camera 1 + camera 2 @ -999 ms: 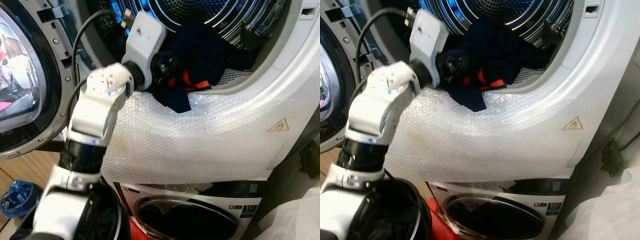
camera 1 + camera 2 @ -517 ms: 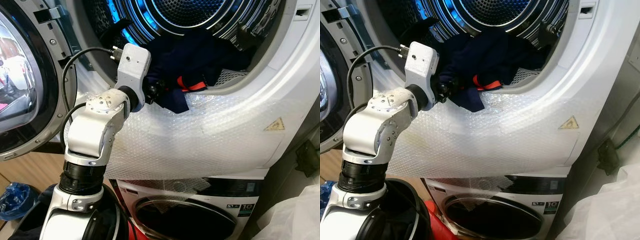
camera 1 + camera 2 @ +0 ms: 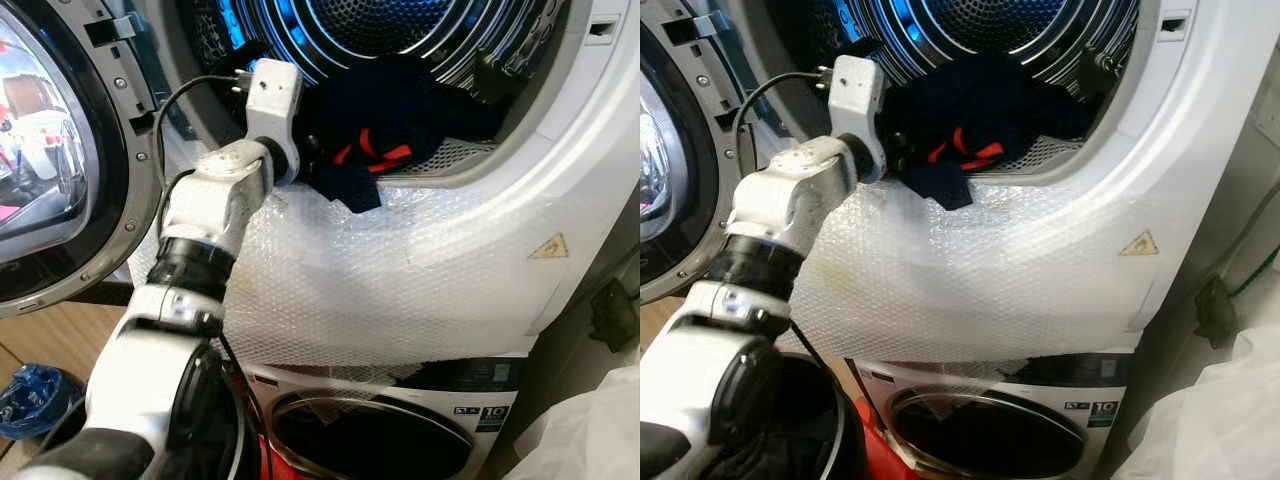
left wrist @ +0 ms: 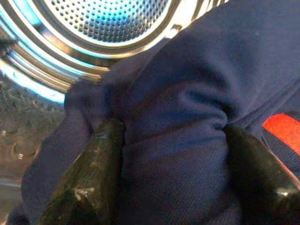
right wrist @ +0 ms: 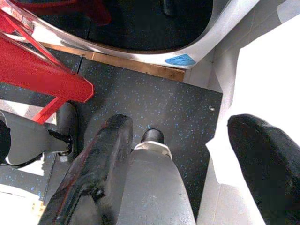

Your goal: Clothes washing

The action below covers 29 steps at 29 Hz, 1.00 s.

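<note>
Since a second ago my left gripper [image 4: 168,140] has pushed the navy garment with red stripes [image 3: 390,120] deeper over the drum lip of the upper white washing machine [image 3: 560,150]; jaws still clenched on its fabric. Loading is nearly complete. My right gripper [image 5: 178,154] hangs idle, jaws parted.

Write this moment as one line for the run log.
step: loading | left hand: pinching navy garment at drum opening | right hand: idle, open
</note>
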Motion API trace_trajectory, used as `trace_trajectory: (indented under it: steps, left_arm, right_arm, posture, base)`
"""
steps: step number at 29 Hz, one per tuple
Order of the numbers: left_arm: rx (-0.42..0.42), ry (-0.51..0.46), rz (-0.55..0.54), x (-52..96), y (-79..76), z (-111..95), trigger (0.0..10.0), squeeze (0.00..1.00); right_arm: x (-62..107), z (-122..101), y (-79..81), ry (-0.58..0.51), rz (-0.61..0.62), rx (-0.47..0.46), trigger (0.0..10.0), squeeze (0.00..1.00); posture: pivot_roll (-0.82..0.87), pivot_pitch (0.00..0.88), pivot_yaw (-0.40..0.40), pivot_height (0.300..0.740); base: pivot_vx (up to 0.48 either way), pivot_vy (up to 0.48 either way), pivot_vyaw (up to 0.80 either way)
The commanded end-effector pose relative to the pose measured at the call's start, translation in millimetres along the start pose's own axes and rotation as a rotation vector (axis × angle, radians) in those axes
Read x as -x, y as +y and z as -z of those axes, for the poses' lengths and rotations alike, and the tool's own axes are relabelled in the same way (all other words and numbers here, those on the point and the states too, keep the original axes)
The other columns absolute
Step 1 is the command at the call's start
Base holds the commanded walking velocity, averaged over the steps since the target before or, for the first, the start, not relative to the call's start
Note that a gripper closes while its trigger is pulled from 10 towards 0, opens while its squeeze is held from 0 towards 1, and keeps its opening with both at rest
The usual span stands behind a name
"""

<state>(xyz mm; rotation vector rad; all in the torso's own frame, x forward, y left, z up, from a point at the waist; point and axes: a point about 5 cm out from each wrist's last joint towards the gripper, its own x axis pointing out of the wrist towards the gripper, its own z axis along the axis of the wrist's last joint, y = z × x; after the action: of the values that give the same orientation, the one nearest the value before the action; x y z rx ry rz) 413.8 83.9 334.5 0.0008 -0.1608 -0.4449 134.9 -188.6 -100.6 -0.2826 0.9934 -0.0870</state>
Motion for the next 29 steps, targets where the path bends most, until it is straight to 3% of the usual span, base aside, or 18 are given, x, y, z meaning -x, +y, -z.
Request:
trace_trajectory:
  steps: [1,3,5,8,11,17,23,25,29]
  left_arm:
    - [0.002,-0.012,0.002,-3.2,1.4,1.3,10.0,0.00]
    - [0.032,-0.047,0.030,-7.9,-3.3,-4.9,10.0,0.00]
    - [0.125,-0.084,0.056,-11.8,-8.9,-12.1,10.0,0.00]
    - [0.085,-0.098,0.063,-13.0,-11.1,-15.5,10.0,0.00]
    - [0.103,-0.172,0.094,-16.2,-18.3,-36.3,10.0,0.00]
    - [-0.020,-0.215,0.080,-16.3,-19.6,-54.1,10.0,0.00]
    - [-0.144,-0.258,0.290,-13.3,-32.7,-67.5,10.0,0.00]
    - [-0.251,-0.260,0.406,-8.7,-33.9,-72.8,10.0,0.00]
    - [-0.335,-0.240,0.456,-4.6,-29.4,-75.3,10.0,0.00]
  right_arm:
    - [4.4,15.4,3.9,0.047,-0.009,-0.005,10.0,0.00]
    - [6.7,23.0,2.3,0.058,-0.005,-0.004,10.0,0.00]
    - [9.6,31.4,1.5,0.072,0.001,-0.004,10.0,0.00]
    - [10.2,33.2,1.0,0.073,0.002,-0.004,10.0,0.00]
    - [12.7,39.7,0.4,0.081,0.006,0.001,10.0,0.00]
    - [11.2,35.6,-1.4,0.068,0.019,0.009,10.0,0.00]
    - [9.4,29.1,1.4,0.054,0.019,0.006,10.0,0.00]
    - [8.2,24.4,4.8,0.046,0.008,0.008,10.0,0.00]
    - [7.6,21.3,7.3,0.041,0.005,0.005,10.0,0.00]
  posture:
    - [-0.04,0.000,0.151,0.740]
    - [-0.07,0.012,0.158,0.740]
    - [-0.09,0.020,0.160,0.740]
    - [-0.10,0.031,0.162,0.740]
    - [-0.13,0.050,0.163,0.740]
    - [-0.12,0.052,0.164,0.740]
    - [-0.09,0.045,0.161,0.740]
    - [-0.07,0.039,0.157,0.740]
    - [-0.07,0.029,0.159,0.740]
  base:
    - [0.000,0.000,0.00]
    - [0.000,0.000,0.00]
    - [0.000,0.000,0.00]
    - [0.000,0.000,0.00]
    - [0.000,0.000,0.00]
    - [0.000,0.000,0.00]
    - [0.000,0.000,0.00]
    - [0.000,0.000,0.00]
    - [0.000,0.000,0.00]
